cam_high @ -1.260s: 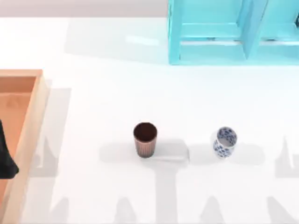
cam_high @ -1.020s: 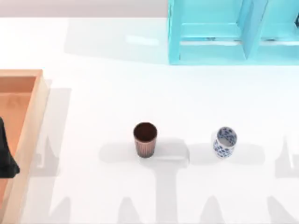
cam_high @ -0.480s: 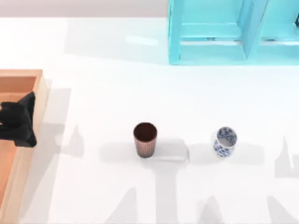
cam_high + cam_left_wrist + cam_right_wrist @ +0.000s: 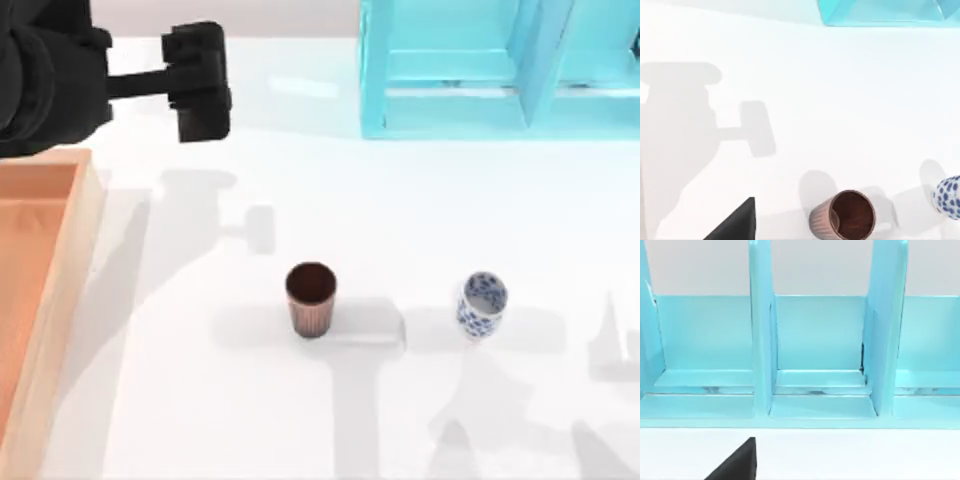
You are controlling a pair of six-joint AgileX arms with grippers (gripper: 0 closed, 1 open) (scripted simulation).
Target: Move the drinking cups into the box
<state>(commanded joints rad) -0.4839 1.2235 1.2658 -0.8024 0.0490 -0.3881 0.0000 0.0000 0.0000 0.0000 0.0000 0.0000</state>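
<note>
Drinking cups are standing upright on the white table [image 4: 300, 190], outside the box [image 4: 62, 290] lying at the left edge. Left gripper [image 4: 197, 82] is hovering high at far left; I cannot tell its finger state. Reddish-brown cup [image 4: 311, 298] is sitting centrally, blue-patterned cup [image 4: 482, 304] well right, turquoise shelf unit [image 4: 500, 65] behind.

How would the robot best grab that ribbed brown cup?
Probably by the rim, from straight above: the reddish-brown cup stands upright with its mouth open and free table all round. The left gripper, the nearer one, could close across its round ribbed wall.
</note>
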